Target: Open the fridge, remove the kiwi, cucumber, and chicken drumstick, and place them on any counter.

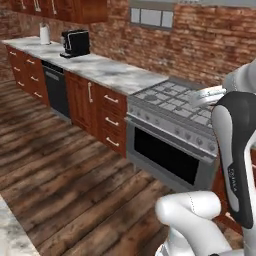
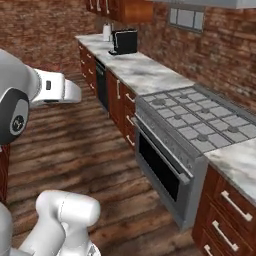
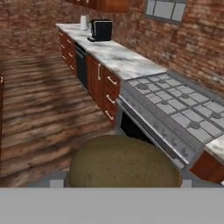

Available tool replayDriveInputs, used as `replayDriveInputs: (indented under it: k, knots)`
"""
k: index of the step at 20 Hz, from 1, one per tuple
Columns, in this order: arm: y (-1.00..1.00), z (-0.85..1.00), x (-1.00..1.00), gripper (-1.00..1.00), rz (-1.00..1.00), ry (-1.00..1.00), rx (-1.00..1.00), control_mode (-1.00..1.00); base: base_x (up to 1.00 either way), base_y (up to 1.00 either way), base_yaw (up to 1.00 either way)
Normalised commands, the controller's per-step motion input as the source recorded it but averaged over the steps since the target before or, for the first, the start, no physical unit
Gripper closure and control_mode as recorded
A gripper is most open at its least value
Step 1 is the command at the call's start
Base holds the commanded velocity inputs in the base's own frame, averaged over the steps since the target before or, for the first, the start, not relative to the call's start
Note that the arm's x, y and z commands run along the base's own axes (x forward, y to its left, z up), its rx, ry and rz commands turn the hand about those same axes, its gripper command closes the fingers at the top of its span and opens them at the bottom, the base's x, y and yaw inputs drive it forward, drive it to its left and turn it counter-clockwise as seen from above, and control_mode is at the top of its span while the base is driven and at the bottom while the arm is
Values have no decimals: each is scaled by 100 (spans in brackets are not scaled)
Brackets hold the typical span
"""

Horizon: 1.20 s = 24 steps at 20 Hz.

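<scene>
Brickwork (image 1: 200, 45) is seen across the whole back wall, with a small window (image 2: 186, 18) set high in it. Dark wooden floorboards (image 1: 65, 170) are spread over the open room in front of the cabinets. A long marble-topped counter (image 1: 105, 70) on reddish-brown drawers is run along the wall, and a black dishwasher front (image 1: 56, 87) is let into it. A steel range (image 1: 172, 132) with a dark oven door and grey burner grates is placed beside that counter, and a further stretch of marble top (image 2: 237, 162) with wooden drawers is found on its other side. Wooden upper cabinets (image 2: 125, 9) are hung above the far end. A black coffee machine (image 1: 76, 43) is stood on the far part of the counter, with a small white canister (image 1: 45, 34) just beside it. The gripper (image 3: 123, 183) is held up over the floor, facing along the kitchen toward the range. The kiwi (image 3: 124, 162), an olive-brown speckled oval, is seen close at the bottom of the hand view, lying between the two grey finger pads (image 3: 57, 183); the jaws are stood wide and closed on its sides, so the fruit is gripped and carried in the air.
</scene>
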Motion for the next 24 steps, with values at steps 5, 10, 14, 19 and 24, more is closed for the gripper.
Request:
replayDriveInputs:
  k: [5,10,14,19,24]
  knots:
    - [0,0,0,100,0,0,0,100,0,0,100]
    - [0,0,0,100,0,0,0,100,0,0,98]
    - [0,0,0,100,0,0,0,100,3,-36,80]
    - [0,0,0,100,0,0,0,100,0,-13,73]
    - [0,0,0,100,0,0,0,100,1,-7,63]
